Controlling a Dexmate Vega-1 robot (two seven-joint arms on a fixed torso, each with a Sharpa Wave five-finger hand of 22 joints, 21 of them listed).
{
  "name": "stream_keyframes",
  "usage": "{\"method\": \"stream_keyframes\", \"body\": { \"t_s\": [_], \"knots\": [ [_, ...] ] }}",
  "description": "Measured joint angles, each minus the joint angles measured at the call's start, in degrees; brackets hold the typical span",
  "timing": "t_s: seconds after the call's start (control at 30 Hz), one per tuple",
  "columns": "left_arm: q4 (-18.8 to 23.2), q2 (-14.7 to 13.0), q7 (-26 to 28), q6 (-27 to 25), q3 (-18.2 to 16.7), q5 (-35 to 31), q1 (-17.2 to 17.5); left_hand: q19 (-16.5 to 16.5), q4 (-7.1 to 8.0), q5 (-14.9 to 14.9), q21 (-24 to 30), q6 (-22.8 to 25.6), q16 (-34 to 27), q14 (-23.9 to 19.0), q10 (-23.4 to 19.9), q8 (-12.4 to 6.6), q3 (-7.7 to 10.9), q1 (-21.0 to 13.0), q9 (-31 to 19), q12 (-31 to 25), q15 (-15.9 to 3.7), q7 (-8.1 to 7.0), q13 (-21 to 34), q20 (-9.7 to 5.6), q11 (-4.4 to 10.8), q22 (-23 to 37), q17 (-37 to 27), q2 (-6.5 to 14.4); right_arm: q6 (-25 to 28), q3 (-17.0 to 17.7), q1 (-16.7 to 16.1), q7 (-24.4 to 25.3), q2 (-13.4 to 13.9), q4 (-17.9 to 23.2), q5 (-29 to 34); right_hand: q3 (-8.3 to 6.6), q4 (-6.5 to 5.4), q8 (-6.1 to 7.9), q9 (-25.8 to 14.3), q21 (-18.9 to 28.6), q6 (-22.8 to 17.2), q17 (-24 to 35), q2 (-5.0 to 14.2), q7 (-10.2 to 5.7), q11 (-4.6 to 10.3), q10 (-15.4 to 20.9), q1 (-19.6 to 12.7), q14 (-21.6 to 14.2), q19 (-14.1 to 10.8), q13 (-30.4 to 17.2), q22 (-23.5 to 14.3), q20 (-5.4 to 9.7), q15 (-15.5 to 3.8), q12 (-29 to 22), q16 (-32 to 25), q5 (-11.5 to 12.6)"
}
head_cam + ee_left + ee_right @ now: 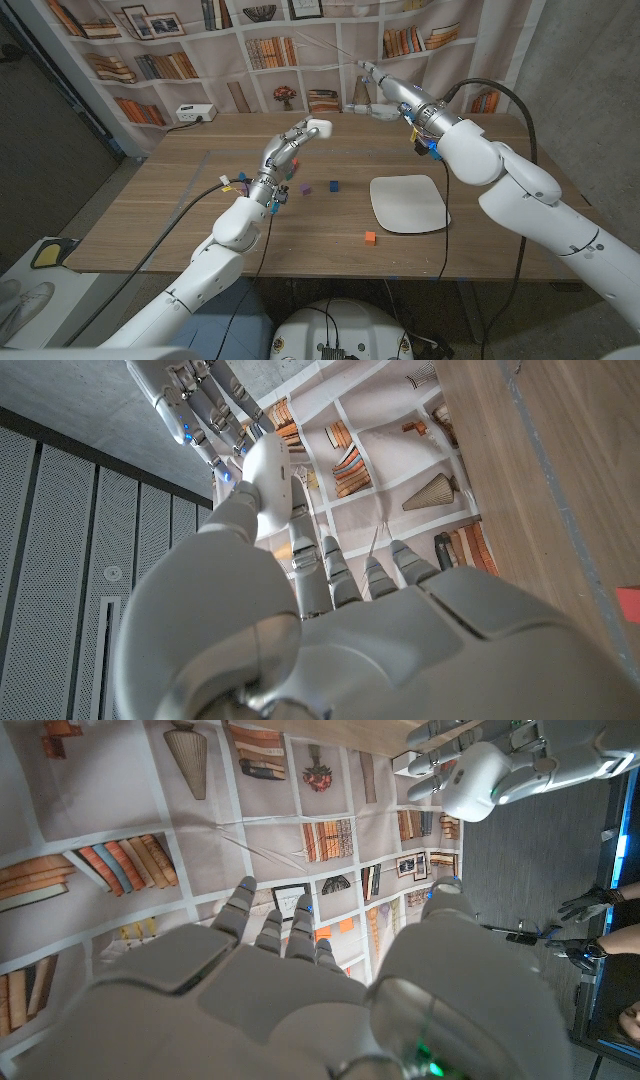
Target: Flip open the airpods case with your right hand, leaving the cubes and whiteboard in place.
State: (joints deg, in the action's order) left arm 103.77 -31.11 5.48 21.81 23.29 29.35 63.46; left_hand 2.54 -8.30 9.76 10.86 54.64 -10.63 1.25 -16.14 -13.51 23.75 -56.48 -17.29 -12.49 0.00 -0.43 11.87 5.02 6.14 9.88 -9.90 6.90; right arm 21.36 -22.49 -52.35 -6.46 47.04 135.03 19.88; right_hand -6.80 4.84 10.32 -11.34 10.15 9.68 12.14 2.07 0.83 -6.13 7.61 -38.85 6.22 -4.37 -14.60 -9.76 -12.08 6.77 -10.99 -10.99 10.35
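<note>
My left hand [288, 152] is raised above the table and holds the white airpods case [317, 127] in its fingertips. In the left wrist view the case [268, 472] sits pinched at the tip of my left hand [350, 630], and its lid looks closed. My right hand [383, 87] hovers to the right of the case and a little apart from it, fingers spread and empty. In the right wrist view, beyond my right hand [300, 1000], the case [474, 782] shows in the left hand [545, 760]. On the table lie a white whiteboard [408, 203], a blue cube [334, 186], a purple cube [306, 188] and an orange cube [370, 238].
A bookshelf backdrop [260, 50] stands behind the wooden table [180, 210]. A person's gloved hands [590, 905] show at the edge of the right wrist view. A yellow-and-black object [52, 253] lies on a white stand to the left.
</note>
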Motion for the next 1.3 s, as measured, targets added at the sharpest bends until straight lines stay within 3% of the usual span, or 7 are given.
{"method": "stream_keyframes", "body": {
  "t_s": [0.23, 0.6, 1.0, 1.3],
  "knots": [
    [-0.94, 0.27, -0.62, 0.27, 0.53, -0.32, -0.54, 0.00, 0.17, 0.00, 0.00, -0.42, 0.00, 0.00, 0.21, 0.12, -0.17, 0.30, -0.07, -0.01, 0.00, -0.42, 0.00, 0.00, 0.21, 0.00, 0.00, 0.30, 0.56, -1.01, 4.73, -3.51, 1.84, -0.73, -6.46, -0.32, 0.31, 0.00, 0.00, 0.00, 0.17, 0.00, 0.30, 0.21, -0.62, -1.21, -0.30, 1.03, 0.76, 0.00, 0.00, 0.00, 1.03, 0.00, 0.00, 0.00],
    [-2.28, 0.60, -0.80, 0.29, 1.21, -1.10, -1.37, 0.00, 0.88, 0.26, 0.00, -1.22, 0.00, -0.01, 0.20, 0.32, -0.88, 0.68, -0.44, -0.01, 0.00, -1.22, 0.25, 0.00, 0.21, 0.14, -0.12, 0.68, 1.07, -3.00, 8.35, -5.61, 3.51, -1.21, -12.47, -0.32, 0.31, 0.29, 0.01, 0.00, 0.18, -0.01, 0.29, 0.65, -0.92, -1.52, -0.30, 1.44, 1.17, 0.00, 0.01, 0.00, 0.82, 0.00, 0.00, 0.00],
    [-3.43, 1.04, -0.88, 0.50, 2.06, -2.80, -2.76, 0.01, 1.27, 0.64, 0.00, -1.44, 0.00, 0.31, 0.82, 0.33, -1.28, 0.82, -0.44, -0.02, -0.32, -1.45, 0.27, 0.00, 0.83, -0.03, -0.12, 0.82, 2.07, -6.00, 11.57, -6.09, 4.44, -1.25, -14.49, -0.32, 0.30, 0.50, 0.01, 0.00, 0.24, -0.01, 0.29, 0.74, -1.22, -1.83, -0.30, 1.75, 1.67, -0.01, 0.01, -0.10, 1.12, 0.00, 0.00, 0.00],
    [-3.52, 1.26, 0.16, 0.65, 2.34, -4.81, -3.28, 0.01, 1.58, 0.85, 0.00, -2.05, 0.00, 0.52, 0.38, 0.34, -1.59, 1.06, -0.43, -0.02, -0.53, -2.05, 0.26, 0.00, 1.26, -0.02, -0.11, 1.06, 3.16, -7.91, 13.41, -6.15, 4.35, -1.05, -14.82, -0.32, 0.79, 0.19, 0.02, 0.00, 0.16, -0.01, 0.53, 2.26, -2.09, -3.01, -0.53, 1.88, 1.71, -0.01, 0.01, -0.05, 1.25, 0.00, -0.28, 0.00]
  ]
}}
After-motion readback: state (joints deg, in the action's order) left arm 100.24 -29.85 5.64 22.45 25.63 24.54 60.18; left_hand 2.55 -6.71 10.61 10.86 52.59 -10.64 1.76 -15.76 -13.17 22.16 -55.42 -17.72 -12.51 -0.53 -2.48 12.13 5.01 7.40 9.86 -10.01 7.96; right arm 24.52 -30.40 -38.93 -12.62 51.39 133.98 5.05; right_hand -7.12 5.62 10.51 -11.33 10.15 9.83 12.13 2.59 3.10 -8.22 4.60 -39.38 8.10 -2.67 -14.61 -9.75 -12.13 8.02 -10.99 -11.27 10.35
